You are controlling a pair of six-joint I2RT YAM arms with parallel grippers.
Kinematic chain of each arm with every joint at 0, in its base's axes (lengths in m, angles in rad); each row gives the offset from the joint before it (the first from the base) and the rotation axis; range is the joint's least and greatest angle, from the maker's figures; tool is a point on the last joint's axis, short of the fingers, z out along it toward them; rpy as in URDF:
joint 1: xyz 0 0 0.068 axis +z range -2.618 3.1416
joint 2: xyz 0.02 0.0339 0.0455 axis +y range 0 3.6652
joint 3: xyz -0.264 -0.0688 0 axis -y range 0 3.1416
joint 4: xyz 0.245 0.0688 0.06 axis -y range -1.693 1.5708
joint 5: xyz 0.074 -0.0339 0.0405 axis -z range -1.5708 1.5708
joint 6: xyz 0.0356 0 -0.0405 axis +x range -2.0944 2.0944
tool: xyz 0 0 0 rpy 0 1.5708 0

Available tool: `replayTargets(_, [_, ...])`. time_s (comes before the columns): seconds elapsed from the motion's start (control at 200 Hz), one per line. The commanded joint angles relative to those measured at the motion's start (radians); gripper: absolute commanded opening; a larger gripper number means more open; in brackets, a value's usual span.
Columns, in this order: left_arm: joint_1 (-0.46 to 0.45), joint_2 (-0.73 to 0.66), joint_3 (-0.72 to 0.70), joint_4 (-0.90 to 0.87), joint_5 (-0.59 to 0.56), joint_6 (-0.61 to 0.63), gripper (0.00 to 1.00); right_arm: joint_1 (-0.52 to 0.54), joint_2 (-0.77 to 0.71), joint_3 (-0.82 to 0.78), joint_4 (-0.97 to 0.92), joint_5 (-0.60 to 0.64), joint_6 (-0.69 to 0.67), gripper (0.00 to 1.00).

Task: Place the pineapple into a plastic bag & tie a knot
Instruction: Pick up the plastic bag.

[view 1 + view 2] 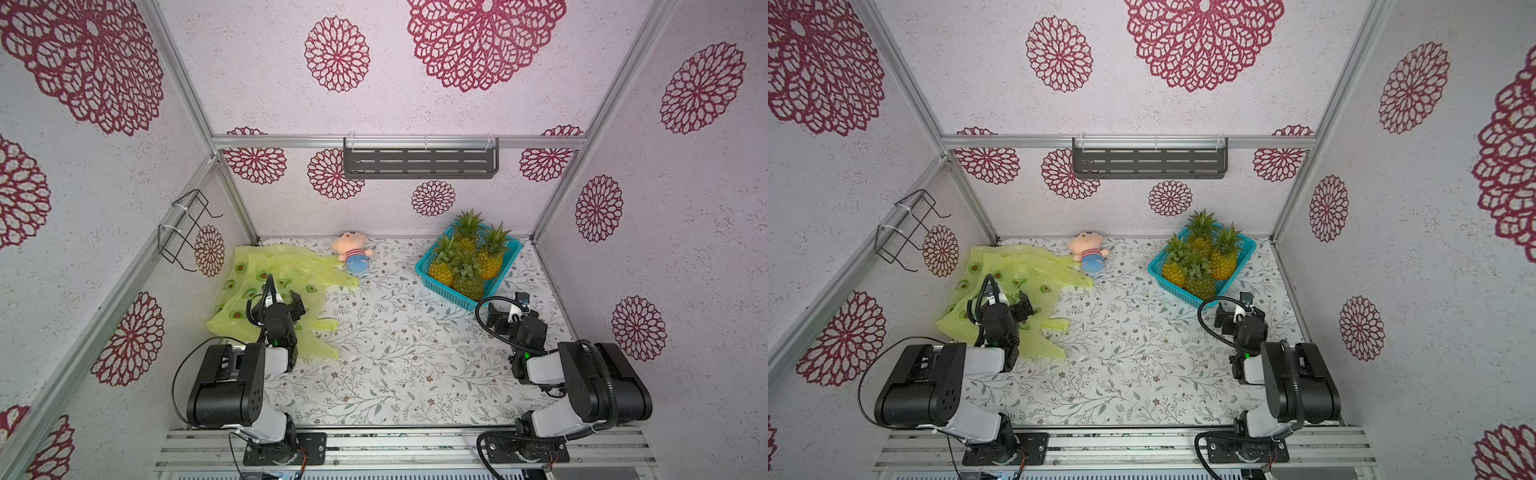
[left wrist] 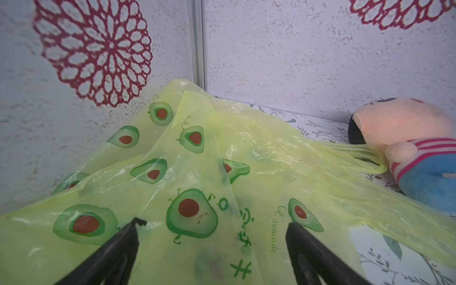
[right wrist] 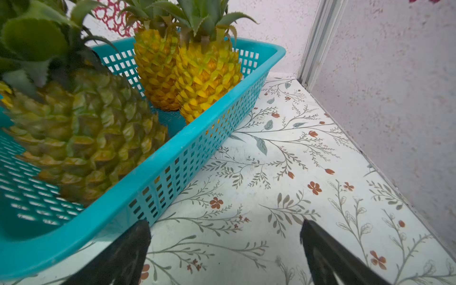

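The floral desk (image 1: 395, 353) carries a yellow-green plastic bag (image 1: 249, 259) far left, a plush doll (image 1: 352, 251) far centre, and a teal basket (image 1: 444, 291) far right.

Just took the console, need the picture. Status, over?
Left pincer open over the yellow-green avocado-print plastic bag. Right pincer open beside the teal plastic basket. Four yellow pineapples in basket, none bagged. Pink plush doll against a bag handle.

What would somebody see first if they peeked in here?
Probably the four pineapples standing in the teal basket at the back right of the table. Next, the yellow-green plastic bag printed with avocados, spread out at the back left under the open left gripper, and a little plush doll lying by the back wall between them.
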Motion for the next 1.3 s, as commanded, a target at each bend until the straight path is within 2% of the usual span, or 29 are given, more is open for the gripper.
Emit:
replayTargets(0.0, [0.008, 0.012, 0.018, 0.024, -0.003, 0.020, 0.97, -0.005, 0.002, 0.025, 0.045, 0.015, -0.009, 0.99])
replayTargets(0.821, [0.038, 0.004, 0.030, -0.008, 0.040, -0.006, 0.97, -0.005, 0.001, 0.024, 0.047, 0.014, -0.009, 0.99])
replayTargets(0.966, [0.030, -0.017, 0.023, -0.003, 0.022, 0.000, 0.97, -0.005, -0.034, -0.024, 0.116, 0.034, -0.002, 0.99])
replayTargets(1.146, [0.017, -0.220, 0.140, -0.382, -0.084, -0.040, 0.97, -0.004, -0.243, -0.014, -0.086, 0.083, 0.023, 0.99])
replayTargets(1.296, [0.008, -0.346, 0.312, -0.774, -0.078, -0.176, 0.97, 0.000, -0.436, 0.019, -0.347, 0.114, 0.112, 0.99])
